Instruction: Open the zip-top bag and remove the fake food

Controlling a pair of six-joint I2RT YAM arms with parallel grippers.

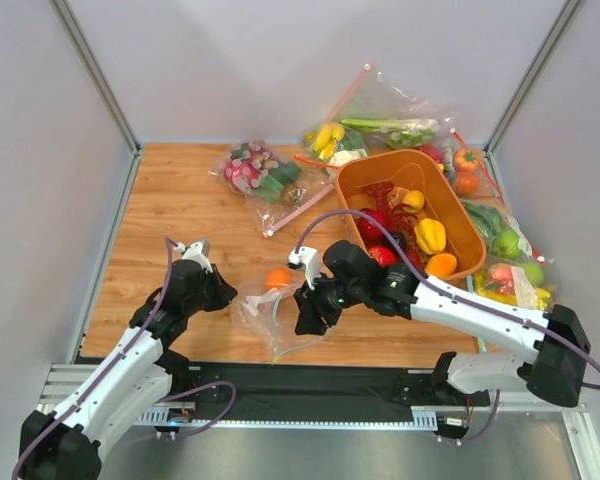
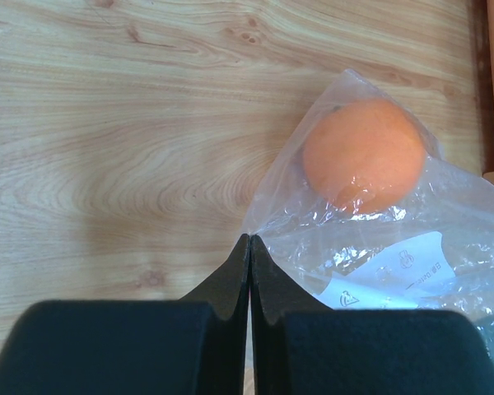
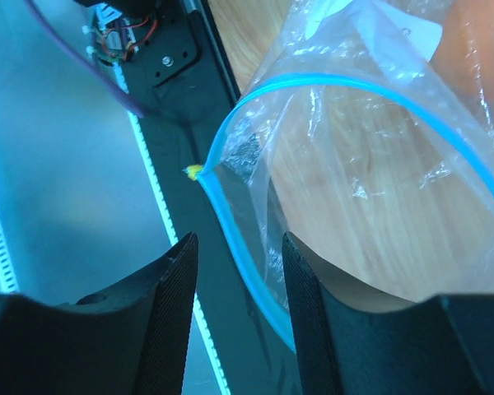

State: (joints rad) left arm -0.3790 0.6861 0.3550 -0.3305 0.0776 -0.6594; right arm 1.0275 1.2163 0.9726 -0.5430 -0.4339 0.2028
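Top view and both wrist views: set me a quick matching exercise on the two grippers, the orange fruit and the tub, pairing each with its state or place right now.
1. left gripper
2. right gripper
3. orange fruit
4. tub

A. inside the clear bag
B. fingers apart, blue zip strip between them
C. holds a yellow pepper
D. fingers pressed together

Pairs: 1-D, 2-B, 3-A, 4-C.
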